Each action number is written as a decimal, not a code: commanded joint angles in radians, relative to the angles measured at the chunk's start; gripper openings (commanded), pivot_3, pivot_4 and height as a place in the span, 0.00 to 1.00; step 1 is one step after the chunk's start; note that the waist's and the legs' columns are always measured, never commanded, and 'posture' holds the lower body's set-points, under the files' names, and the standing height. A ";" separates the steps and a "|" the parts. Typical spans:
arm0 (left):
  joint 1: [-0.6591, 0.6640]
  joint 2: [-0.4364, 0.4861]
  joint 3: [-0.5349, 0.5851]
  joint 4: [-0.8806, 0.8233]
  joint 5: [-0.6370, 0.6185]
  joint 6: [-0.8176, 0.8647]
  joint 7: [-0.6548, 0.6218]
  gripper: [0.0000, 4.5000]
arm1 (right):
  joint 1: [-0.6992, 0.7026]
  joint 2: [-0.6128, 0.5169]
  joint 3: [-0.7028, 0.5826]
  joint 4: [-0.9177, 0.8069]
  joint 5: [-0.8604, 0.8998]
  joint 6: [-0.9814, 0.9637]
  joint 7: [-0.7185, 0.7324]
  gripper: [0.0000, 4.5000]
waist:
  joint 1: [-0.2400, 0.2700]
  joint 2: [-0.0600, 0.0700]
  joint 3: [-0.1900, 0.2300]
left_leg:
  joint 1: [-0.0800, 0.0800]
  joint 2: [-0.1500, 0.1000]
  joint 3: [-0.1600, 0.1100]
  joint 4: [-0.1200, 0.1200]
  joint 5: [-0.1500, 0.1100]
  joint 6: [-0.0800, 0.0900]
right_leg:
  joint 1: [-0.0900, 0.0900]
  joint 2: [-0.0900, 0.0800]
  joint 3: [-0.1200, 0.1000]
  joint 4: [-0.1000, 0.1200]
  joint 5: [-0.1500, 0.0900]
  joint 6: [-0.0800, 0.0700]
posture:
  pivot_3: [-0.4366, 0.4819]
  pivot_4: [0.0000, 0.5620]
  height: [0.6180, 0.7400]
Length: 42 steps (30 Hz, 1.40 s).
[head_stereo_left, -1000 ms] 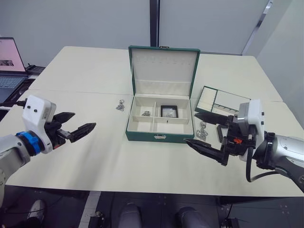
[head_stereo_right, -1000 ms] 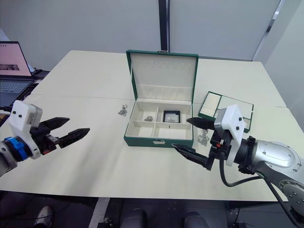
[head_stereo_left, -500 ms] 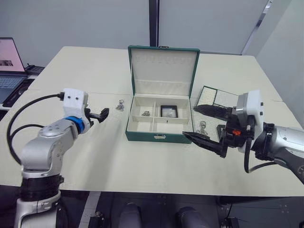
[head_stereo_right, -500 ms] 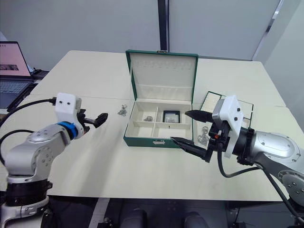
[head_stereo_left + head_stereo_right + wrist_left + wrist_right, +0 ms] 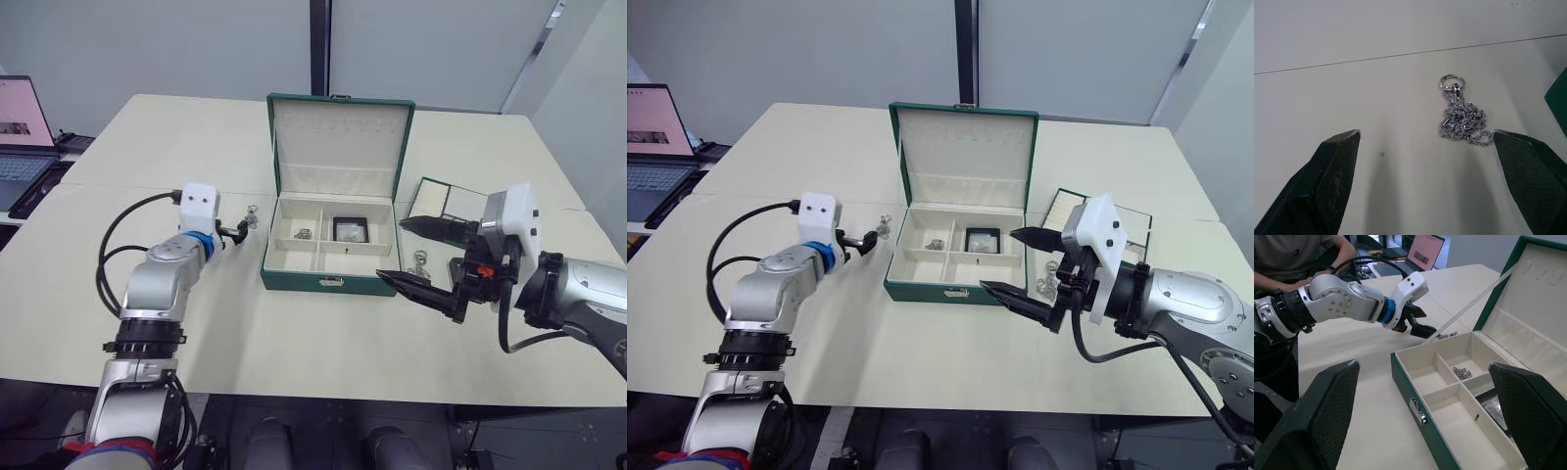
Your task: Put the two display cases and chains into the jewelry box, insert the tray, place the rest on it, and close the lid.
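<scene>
Spanning most of the left eye view, a wide cream table (image 5: 245,323) under pale grey walls, with an open laptop (image 5: 20,122) at the far left edge and a seated person (image 5: 1298,257) at the upper left of the right wrist view. At left centre, the left gripper (image 5: 238,231) with fingers spread wide and empty, low over the table; in the left wrist view a bunched silver chain (image 5: 1462,115) lying on the tabletop between the two black fingers (image 5: 1334,169), nearer one than the other, touching neither. At centre, the jewelry box (image 5: 328,282) with its lid (image 5: 338,137) standing upright; inside, a small chain bunch (image 5: 302,233) in the rear left compartment and a display case (image 5: 346,229) in the rear right one, front compartments bare. At right, the right gripper (image 5: 419,257) wide open and holding nothing, another chain (image 5: 421,262) on the table between its fingers. Behind it, upper right of centre, the tray (image 5: 441,201) lying flat.
</scene>
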 commanded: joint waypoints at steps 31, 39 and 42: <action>-0.184 -0.128 -0.026 0.446 0.132 -0.279 -0.027 0.72 | -0.146 -0.011 0.004 0.011 0.127 0.081 -0.122 1.00 | 0.018 0.001 -0.001 | 0.000 0.000 0.001 0.001 0.000 0.000 | 0.001 0.000 0.000 0.000 0.000 0.000 | 0.48 0.27 1.00; -0.179 -0.136 -0.023 0.434 0.136 -0.268 -0.022 0.13 | -0.144 -0.014 0.004 0.008 0.132 0.081 -0.125 1.00 | 0.017 0.001 -0.001 | 0.000 0.000 0.001 0.000 0.000 0.000 | 0.001 0.000 0.000 0.000 0.000 0.000 | 0.48 0.27 1.00; -0.177 -0.138 -0.019 0.432 0.134 -0.266 -0.019 0.00 | -0.141 -0.015 0.003 0.007 0.132 0.079 -0.125 1.00 | 0.018 0.001 -0.001 | 0.000 0.000 0.001 0.000 0.000 0.000 | 0.001 0.000 0.000 0.000 0.000 0.000 | 0.48 0.27 1.00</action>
